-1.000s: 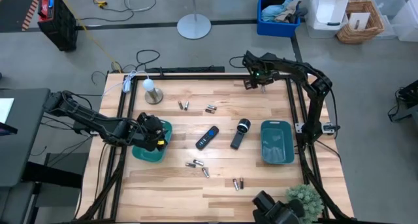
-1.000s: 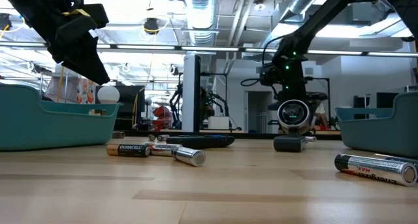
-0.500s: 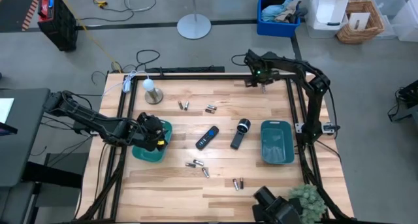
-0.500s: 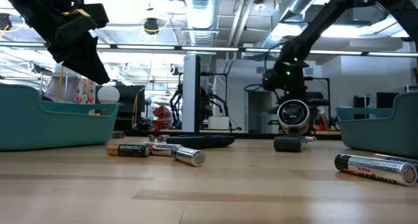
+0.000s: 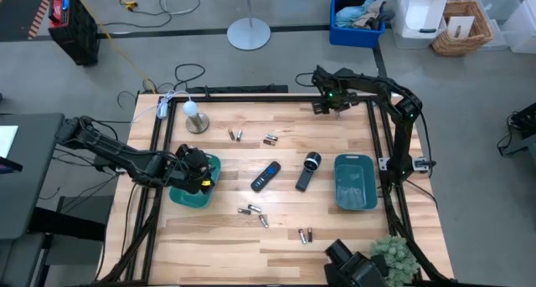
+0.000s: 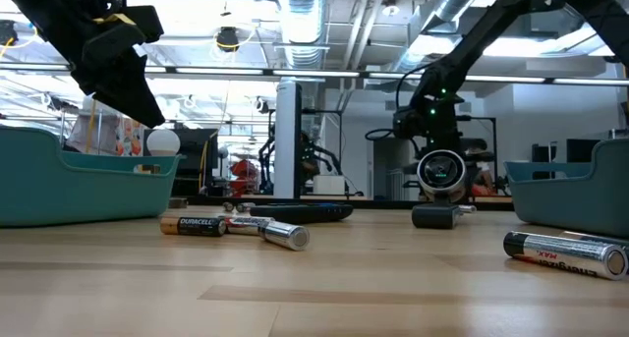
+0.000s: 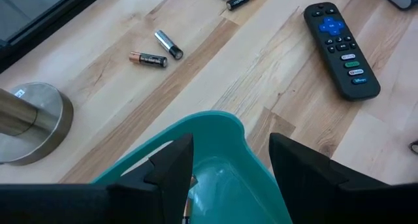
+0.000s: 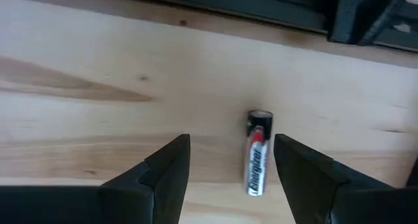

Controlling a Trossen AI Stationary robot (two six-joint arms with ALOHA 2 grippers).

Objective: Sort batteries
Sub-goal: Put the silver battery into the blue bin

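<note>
Several small batteries lie on their sides on the wooden table, in pairs at the far middle (image 5: 234, 135) (image 5: 270, 140) and in a three and a pair at the near middle (image 5: 249, 210) (image 5: 305, 234). One more battery (image 8: 257, 162) lies near the far edge. My right gripper (image 8: 228, 178) hangs open above it, pointing down, one finger on either side and clear of it. My left gripper (image 5: 199, 171) stays open over the left teal tray (image 5: 191, 195), its fingers above the tray's rim (image 7: 215, 123).
A black remote (image 5: 265, 176) and a black flashlight (image 5: 308, 171) lie mid-table. A second teal tray (image 5: 355, 181) stands at the right. A lamp on a round metal base (image 5: 195, 118) stands at the far left. A dark frame rail (image 8: 261, 8) runs along the far edge.
My right gripper has come down a little above the battery at the far edge, still open. Nothing on the table has moved.
</note>
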